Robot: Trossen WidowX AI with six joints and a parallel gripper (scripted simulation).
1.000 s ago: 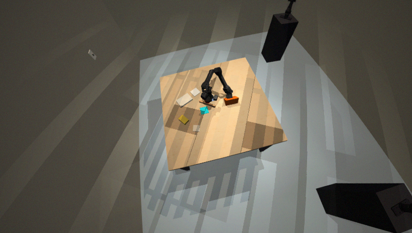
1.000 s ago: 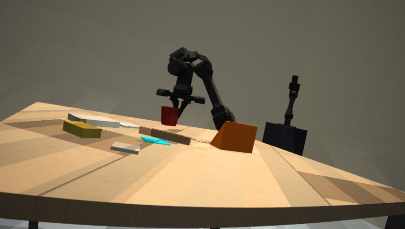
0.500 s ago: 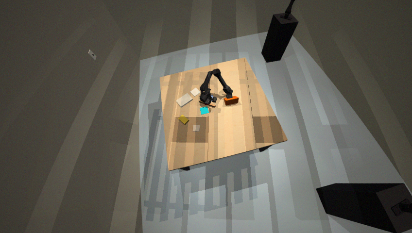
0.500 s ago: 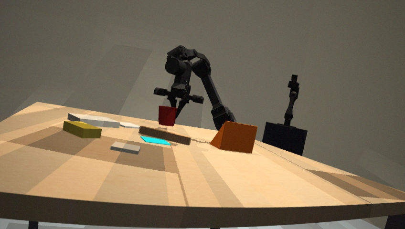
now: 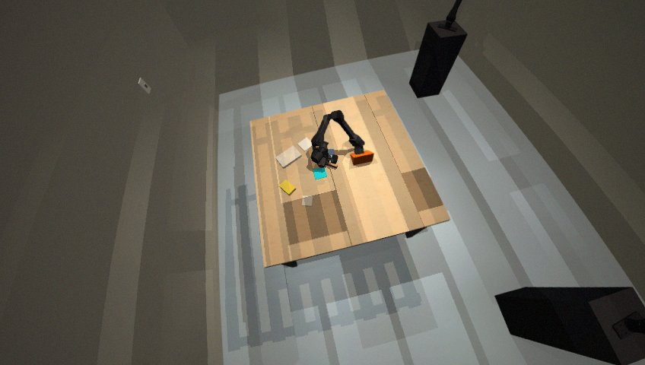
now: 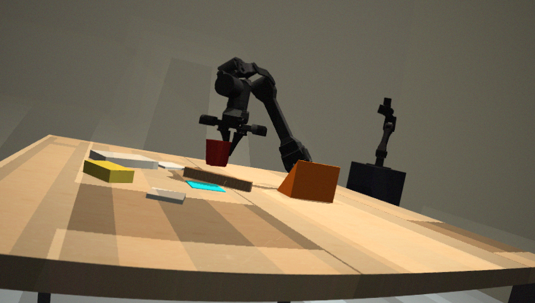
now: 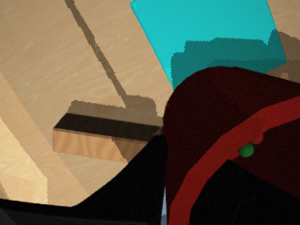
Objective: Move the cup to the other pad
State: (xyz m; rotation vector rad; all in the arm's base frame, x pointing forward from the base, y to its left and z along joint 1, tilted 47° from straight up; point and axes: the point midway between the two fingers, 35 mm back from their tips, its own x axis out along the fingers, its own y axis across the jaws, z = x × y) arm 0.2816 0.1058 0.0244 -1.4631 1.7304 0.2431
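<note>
Cup: the red cup (image 6: 217,153) (image 7: 197,96) is off the counter (image 5: 375,194) (image 6: 262,287) (image 7: 37,61), near upright, in the half toward the counter's left edge as you see it from the top.
Marbles: you can make out a green one (image 7: 246,150) and a reddish one (image 7: 256,138) inside; the full count is hidden.
Gripper: your gripper (image 5: 328,160) (image 6: 228,145) (image 7: 172,145) is closed on the cup's wall.
Cyan pad: likely your target; this pad (image 5: 319,173) (image 6: 205,186) (image 7: 211,23) lies flat, nearer the counter's bottom-left corner than the blue one.
Blue pad: probably your start; only parts of it (image 5: 331,152) (image 7: 164,206) show.
Bar: the wooden bar (image 5: 332,165) (image 6: 217,178) (image 7: 94,142) lies between the pads, so the cup's base should clear it.
Done: cup gripped and lifted; no spilled marbles that you can see.
Left: finish the carry, lower onto cyan, let go, back off.
Hidden: from the top, the arm covers the cup and part of the bar; the wrist view cuts off the cup and the cyan pad.
Unclear: the cup's exact height over the counter.
</note>
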